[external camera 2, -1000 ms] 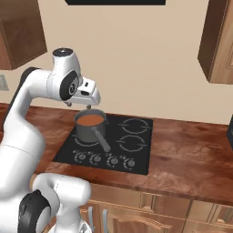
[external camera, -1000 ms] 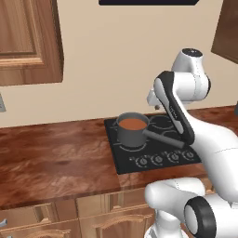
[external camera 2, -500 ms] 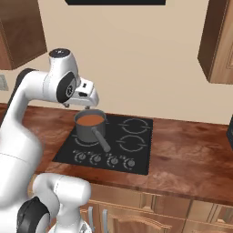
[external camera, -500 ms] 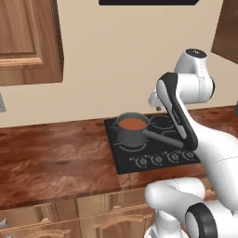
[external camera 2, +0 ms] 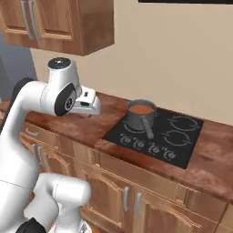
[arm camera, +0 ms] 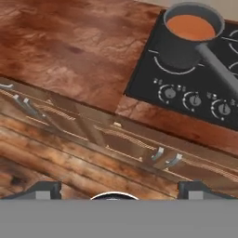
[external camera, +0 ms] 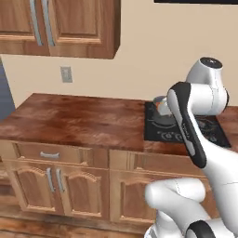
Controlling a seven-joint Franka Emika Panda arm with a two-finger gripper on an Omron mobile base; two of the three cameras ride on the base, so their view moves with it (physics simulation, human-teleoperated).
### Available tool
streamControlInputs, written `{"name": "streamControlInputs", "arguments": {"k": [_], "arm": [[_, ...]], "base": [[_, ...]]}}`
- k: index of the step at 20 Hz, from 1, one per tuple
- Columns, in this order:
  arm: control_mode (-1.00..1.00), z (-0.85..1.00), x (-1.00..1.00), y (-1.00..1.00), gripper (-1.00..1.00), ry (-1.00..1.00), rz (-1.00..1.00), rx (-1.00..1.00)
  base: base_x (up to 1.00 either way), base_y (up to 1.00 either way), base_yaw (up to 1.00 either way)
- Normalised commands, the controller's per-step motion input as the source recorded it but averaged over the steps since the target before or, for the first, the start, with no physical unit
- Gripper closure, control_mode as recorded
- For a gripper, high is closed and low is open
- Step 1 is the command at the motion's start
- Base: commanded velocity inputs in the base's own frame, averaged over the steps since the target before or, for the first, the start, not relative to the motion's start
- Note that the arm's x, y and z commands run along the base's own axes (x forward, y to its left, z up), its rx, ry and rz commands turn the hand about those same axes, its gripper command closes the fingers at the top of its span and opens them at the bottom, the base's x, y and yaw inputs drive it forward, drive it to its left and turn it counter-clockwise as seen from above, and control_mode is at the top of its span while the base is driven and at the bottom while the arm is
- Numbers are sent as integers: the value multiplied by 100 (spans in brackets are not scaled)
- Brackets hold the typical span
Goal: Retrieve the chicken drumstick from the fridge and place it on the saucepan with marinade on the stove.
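The dark grey saucepan (external camera 2: 139, 116) stands on the front left burner of the black stove (external camera 2: 157, 135), its long handle pointing toward the knobs. Smooth reddish-brown marinade (external camera 2: 142, 109) fills it. In the hand view the saucepan (arm camera: 182, 44), marinade (arm camera: 190, 26) and stove (arm camera: 151, 79) lie at the upper right. My gripper (external camera 2: 91, 113) hangs over the floor in front of the counter, left of the stove. Its fingertips (arm camera: 44, 189) stand wide apart; the gripper (arm camera: 120, 190) is open and holds nothing. My arm hides most of the saucepan (external camera: 161, 106) in the left base view. The chicken drumstick is out of view.
A brown wooden counter (external camera: 79, 118) runs left of the stove, with drawers and cabinet doors (external camera: 51, 186) below. Upper cabinets (external camera: 60, 23) hang above, and a wall outlet (external camera: 66, 74) sits behind. A tall grey surface (external camera: 3, 88), maybe the fridge's side, borders the counter's left end.
The whole picture has shifted: the base has turned left and backed off, so the stove now sits to the right. The arm stays raised with the gripper open.
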Motion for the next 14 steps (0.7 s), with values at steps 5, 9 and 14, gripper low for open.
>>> {"name": "streamControlInputs", "arguments": {"k": [5,9,14], "arm": [[100,0,0,0,-100,0,0,0],[100,0,0,0,-100,0,0,0],[100,0,0,0,-100,0,0,0]], "base": [[0,0,98],[0,0,100],[0,0,100]]}}
